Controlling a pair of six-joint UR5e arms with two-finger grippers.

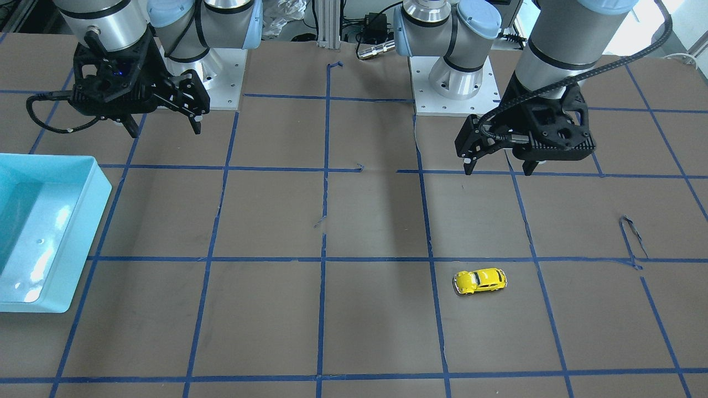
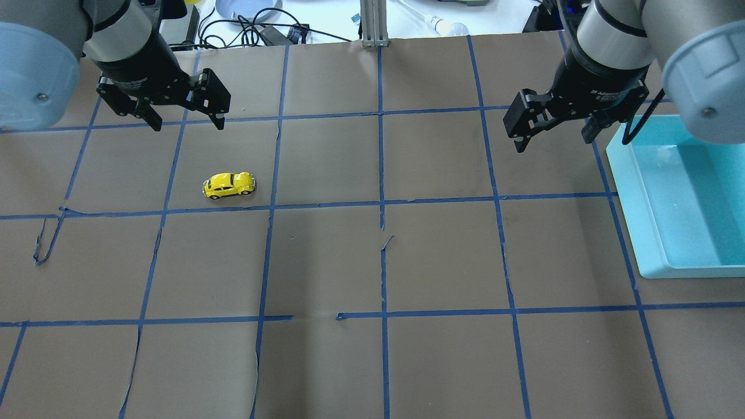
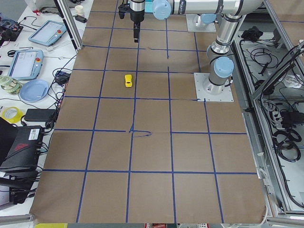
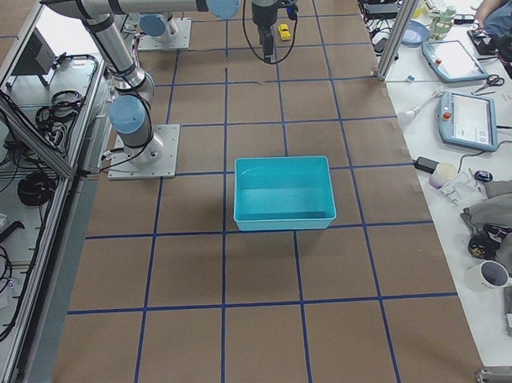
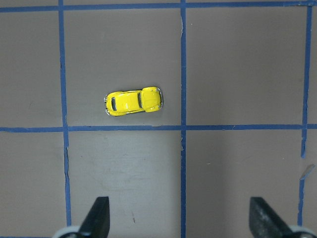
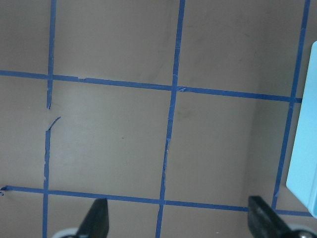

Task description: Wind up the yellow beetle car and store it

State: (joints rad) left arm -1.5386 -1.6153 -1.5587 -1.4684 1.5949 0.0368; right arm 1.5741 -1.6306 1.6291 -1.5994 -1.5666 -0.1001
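1. Progress: none that I could see. The car [image 2: 229, 185] sat on its wheels on the table [image 2: 442, 256], untouched, not wound, not stored.
2. The car's spot was on my left half, inside one taped square and just beside a blue tape line [image 2: 326, 205]. It was near my left claw but not touching it, and well apart from the bin [image 2: 624, 195].
3. My left claw [image 2: 189, 123] hung above the table with its fingers spread wide and nothing between them. Its wrist view had the car ahead of the fingertips, clear of both.
4. My right claw [image 2: 553, 139] hung the same way, fingers spread and holding nothing, close to the bin's near wall.
5. The bin stood on my right side, and the car was not in it.
6. Everything was left to do, as I judged it: grab the car, wind it up, probably by dragging the wheels back on the table, then get it across to the bin. That was a long carry, so a pass between my claws looked possible.
7. Count: one car, one bin, two claws, one table with a blue tape grid.
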